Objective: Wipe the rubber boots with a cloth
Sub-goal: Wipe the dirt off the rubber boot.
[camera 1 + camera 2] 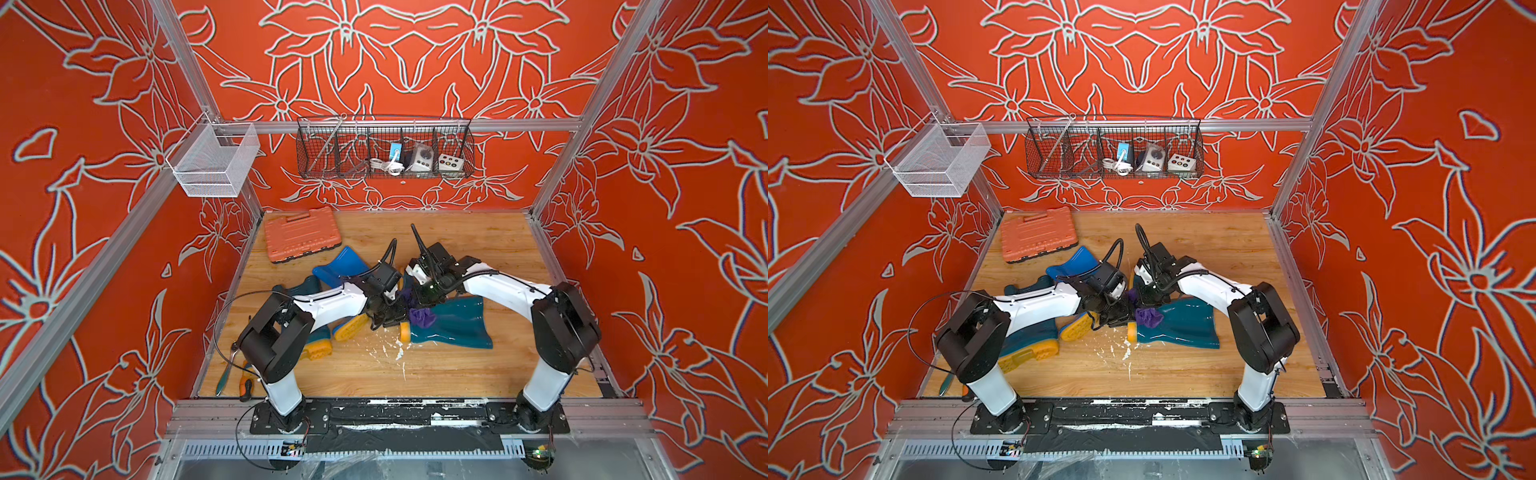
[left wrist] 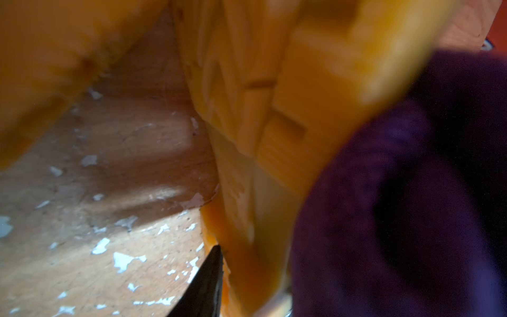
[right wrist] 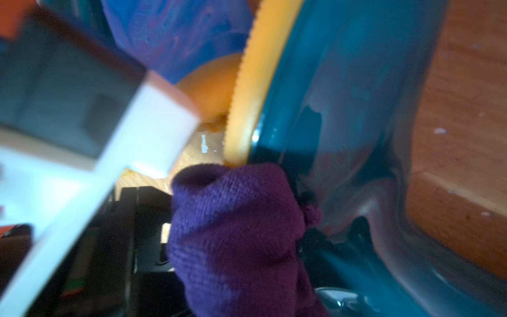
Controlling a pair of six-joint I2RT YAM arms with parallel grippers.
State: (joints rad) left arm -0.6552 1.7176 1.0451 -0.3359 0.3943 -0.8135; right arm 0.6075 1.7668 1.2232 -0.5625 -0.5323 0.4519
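— How many boots were there?

— Three, all lying on the tabletop [image 1: 457, 374]. One teal boot [image 1: 453, 324] lay right of centre and a second teal boot [image 1: 319, 337] at lower left under the left arm. The one blue boot [image 1: 340, 266] was above that. There was one cloth [image 1: 422, 318], bunched on the foot of the right-of-centre boot, beside its yellow sole.

— And the fingers?

— The right fingers [image 1: 423, 302] were pressed together, pinching the cloth. The left fingers [image 2: 204, 288] sat just beside that same sole. I couldn't tell how far apart they were, because the cloth covered one side.

— Anything else around?

— One orange case [image 1: 301, 235] lay at the tabletop's upper left, and two hand tools [image 1: 226, 376] at its lower left. Two wire baskets [image 1: 384, 149] hung above. The arms hid the blue boot's middle.
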